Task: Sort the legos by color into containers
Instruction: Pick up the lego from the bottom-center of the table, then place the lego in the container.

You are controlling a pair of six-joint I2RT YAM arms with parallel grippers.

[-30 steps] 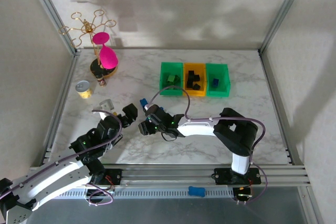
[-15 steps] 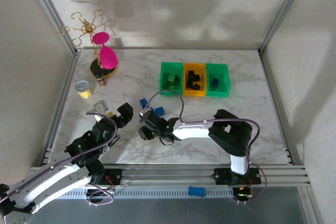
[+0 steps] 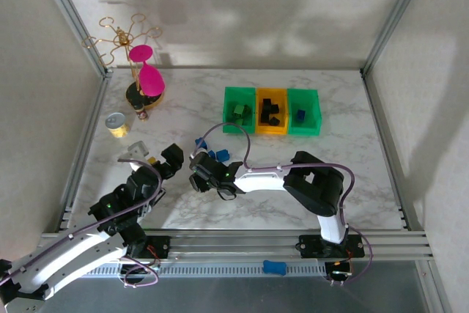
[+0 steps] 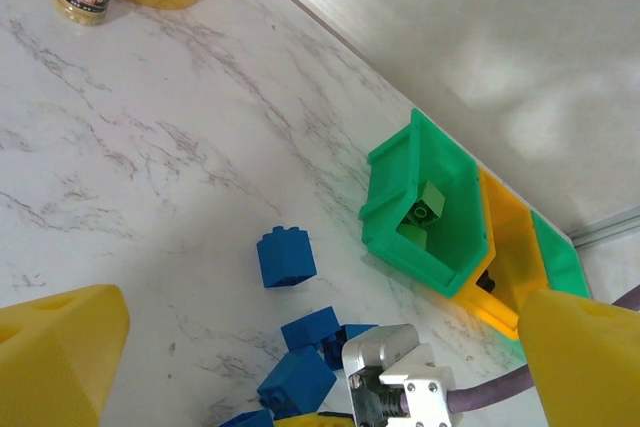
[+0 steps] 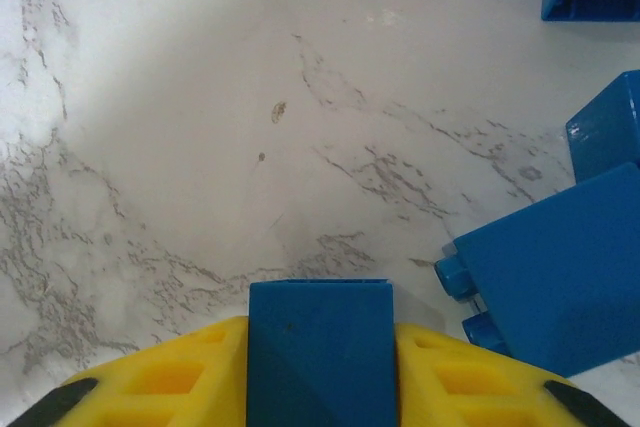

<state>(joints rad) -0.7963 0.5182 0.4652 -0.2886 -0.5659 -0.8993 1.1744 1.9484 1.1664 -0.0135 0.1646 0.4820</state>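
right gripper (image 5: 320, 372): narrow, clamped on a blue brick (image 5: 320, 327), front-left of the bins (image 3: 271, 130)
left gripper (image 4: 325, 352): jaws wide, further left of the bins
loose blue bricks (image 4: 286, 257): on the table (image 3: 330, 174), just beside the right gripper
bins: green, black and blue bricks inside

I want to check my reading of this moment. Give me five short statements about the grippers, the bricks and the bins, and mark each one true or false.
1. The right gripper has a blue brick between its fingers. True.
2. The middle bin is green. False: it is yellow-orange.
3. The left gripper is open and holds nothing. True.
4. Every blue brick is already in a bin. False: several loose blue bricks lie on the table.
5. The left green bin holds a green brick. True.
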